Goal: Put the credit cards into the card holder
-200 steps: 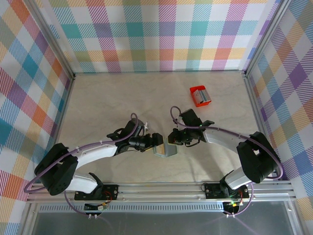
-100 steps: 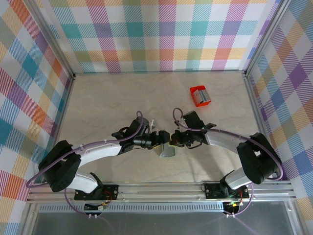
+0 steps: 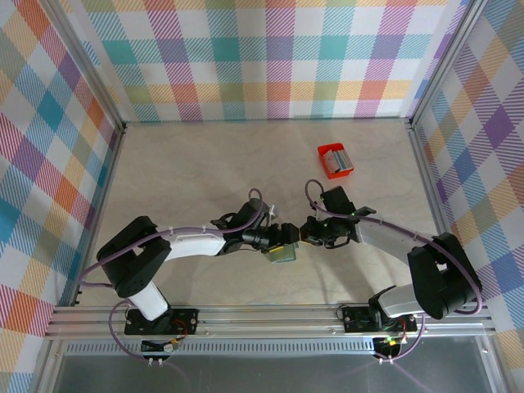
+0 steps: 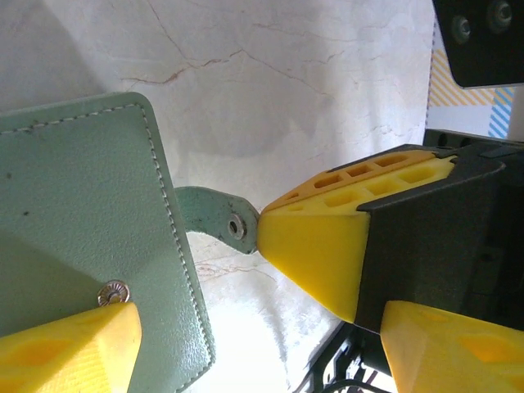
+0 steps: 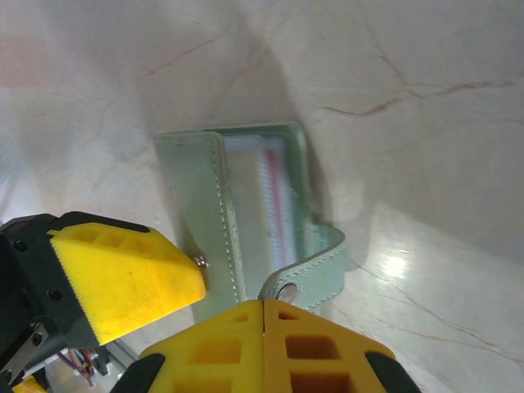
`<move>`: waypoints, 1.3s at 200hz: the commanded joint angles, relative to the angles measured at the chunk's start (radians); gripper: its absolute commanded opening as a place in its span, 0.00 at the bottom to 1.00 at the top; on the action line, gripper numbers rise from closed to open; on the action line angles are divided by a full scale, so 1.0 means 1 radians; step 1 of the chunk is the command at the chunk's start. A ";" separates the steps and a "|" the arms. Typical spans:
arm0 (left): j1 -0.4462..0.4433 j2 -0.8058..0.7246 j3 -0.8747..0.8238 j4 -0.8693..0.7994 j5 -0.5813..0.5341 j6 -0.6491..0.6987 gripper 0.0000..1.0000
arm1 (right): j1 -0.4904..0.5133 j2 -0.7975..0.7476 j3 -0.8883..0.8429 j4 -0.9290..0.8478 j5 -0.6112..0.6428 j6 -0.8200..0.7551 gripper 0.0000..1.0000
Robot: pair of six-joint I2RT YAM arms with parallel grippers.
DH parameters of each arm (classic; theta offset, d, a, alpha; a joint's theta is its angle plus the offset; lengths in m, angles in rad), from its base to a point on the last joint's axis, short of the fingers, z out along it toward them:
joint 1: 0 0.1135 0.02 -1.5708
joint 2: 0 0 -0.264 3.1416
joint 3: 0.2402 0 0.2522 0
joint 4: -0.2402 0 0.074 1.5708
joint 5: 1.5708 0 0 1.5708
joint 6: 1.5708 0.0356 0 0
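Item, card holder (image 3: 282, 253): grey-green bifold, lying on your marbled table (image 3: 188, 164) near centre, between the two arms. Contents: pale credit cards (image 5: 266, 184), one edged with a red line, showing inside beside the stitched flap. Item, tab (image 4: 214, 213): curls out from the holder's edge, snap hole visible. Your left gripper (image 4: 258, 323): jaws wide, one fingertip (image 5: 123, 274) rests on the flap beside the snap stud, nothing clamped. Your right gripper (image 5: 262, 315): jaws pressed together, tips touching the tab. Item, red box (image 3: 336, 160): far right, well apart from the holder.
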 commanded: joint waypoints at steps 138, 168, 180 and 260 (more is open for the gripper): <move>-0.016 0.091 -0.009 0.064 -0.027 -0.005 0.75 | -0.034 -0.053 -0.025 -0.063 0.008 0.004 0.00; -0.015 0.026 -0.013 0.019 -0.030 0.008 0.75 | -0.034 -0.054 -0.035 -0.049 -0.002 0.013 0.00; -0.013 -0.008 -0.010 -0.013 -0.039 0.017 0.75 | -0.035 -0.053 -0.038 -0.045 -0.005 0.016 0.00; 0.030 -0.158 -0.027 -0.082 -0.046 0.048 0.76 | -0.038 -0.049 -0.044 -0.035 -0.013 0.021 0.00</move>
